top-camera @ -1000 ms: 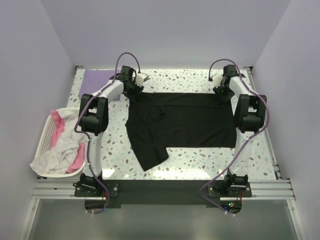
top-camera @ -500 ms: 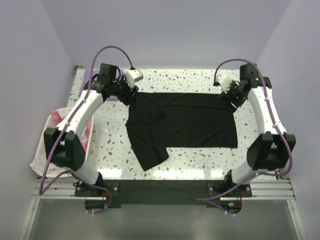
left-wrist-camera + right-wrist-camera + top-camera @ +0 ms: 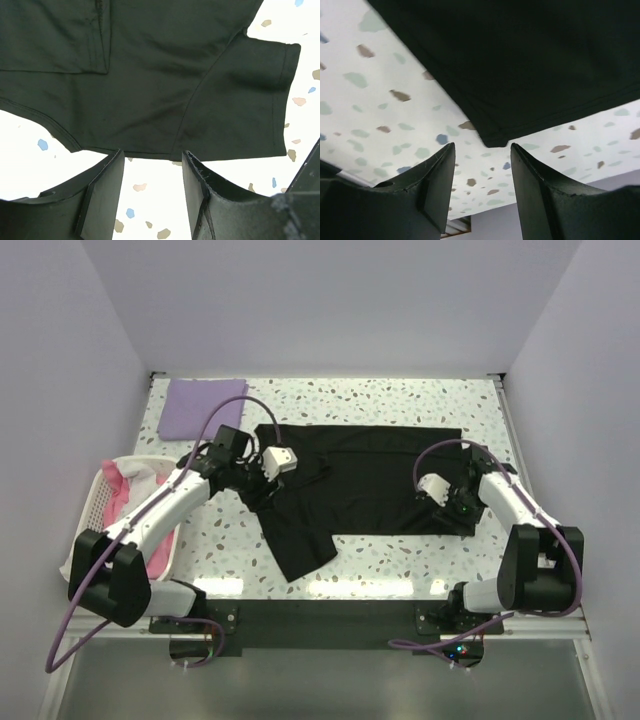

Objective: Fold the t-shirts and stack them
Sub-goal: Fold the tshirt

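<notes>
I've brought left gripper (image 3: 152, 156) from 12 o'clock to the 9 o'clock side and right gripper (image 3: 482, 148) from 12 o'clock to the 6 o'clock edge of the black t-shirt (image 3: 370, 480); jaws open, empty. Next fold grab looks ready.

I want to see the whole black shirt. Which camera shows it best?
The top camera: it shows almost the whole black t-shirt spread on the speckled table. The left wrist camera shows only a sleeve and nearby cloth; the right wrist camera, just one corner.
</notes>
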### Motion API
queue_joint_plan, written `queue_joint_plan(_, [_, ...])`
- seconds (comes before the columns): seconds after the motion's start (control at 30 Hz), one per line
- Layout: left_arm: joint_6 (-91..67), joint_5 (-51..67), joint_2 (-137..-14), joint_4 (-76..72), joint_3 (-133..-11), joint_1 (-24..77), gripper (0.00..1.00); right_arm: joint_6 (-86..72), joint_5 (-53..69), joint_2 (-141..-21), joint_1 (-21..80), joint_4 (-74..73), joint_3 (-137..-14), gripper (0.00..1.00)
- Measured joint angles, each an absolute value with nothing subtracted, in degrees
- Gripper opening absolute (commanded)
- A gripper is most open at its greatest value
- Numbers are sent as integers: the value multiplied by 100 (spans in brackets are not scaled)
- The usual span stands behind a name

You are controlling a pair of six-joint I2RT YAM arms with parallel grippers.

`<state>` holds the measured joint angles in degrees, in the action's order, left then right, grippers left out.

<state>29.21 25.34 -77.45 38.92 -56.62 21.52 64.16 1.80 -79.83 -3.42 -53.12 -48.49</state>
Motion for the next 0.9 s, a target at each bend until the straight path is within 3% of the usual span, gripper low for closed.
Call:
queue_joint_plan(0.6, [2912,2506,-7861,3715,-5463,2211,55,6632,-60,-8208,-338,-4198,-4143,46])
queue_joint_plan(0.9, [3277,2377,-7703,3752,-4740,2773,50,6672,-252,-8250,-338,-3953,-4106,12])
